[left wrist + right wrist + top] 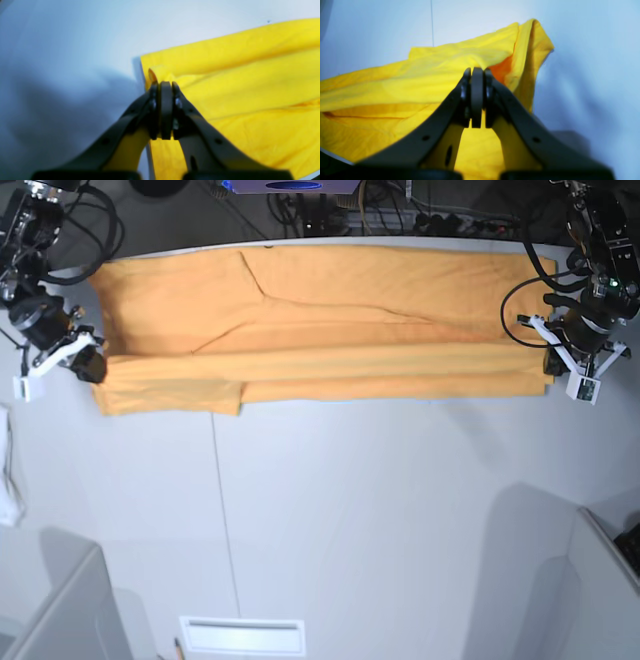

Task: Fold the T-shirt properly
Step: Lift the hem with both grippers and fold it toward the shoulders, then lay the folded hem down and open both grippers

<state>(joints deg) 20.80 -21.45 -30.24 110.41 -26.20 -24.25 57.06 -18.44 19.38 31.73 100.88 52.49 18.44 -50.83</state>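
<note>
Both clenched on the T-shirt (320, 320), left gripper (165, 83) at one end, right gripper (477, 70) at the other, long axis stretched between them across the far counter (380, 510), equally near.

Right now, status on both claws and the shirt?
Left claw shut on T-shirt edge. Right claw shut on opposite edge. T-shirt partly folded, stretched across the table's far side. Nothing in the way.

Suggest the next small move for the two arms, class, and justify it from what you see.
Probably carry both ends toward the table's far edge: the left gripper and right gripper are shut on opposite ends of the T-shirt, stretched in a long band at the far edge.
</note>
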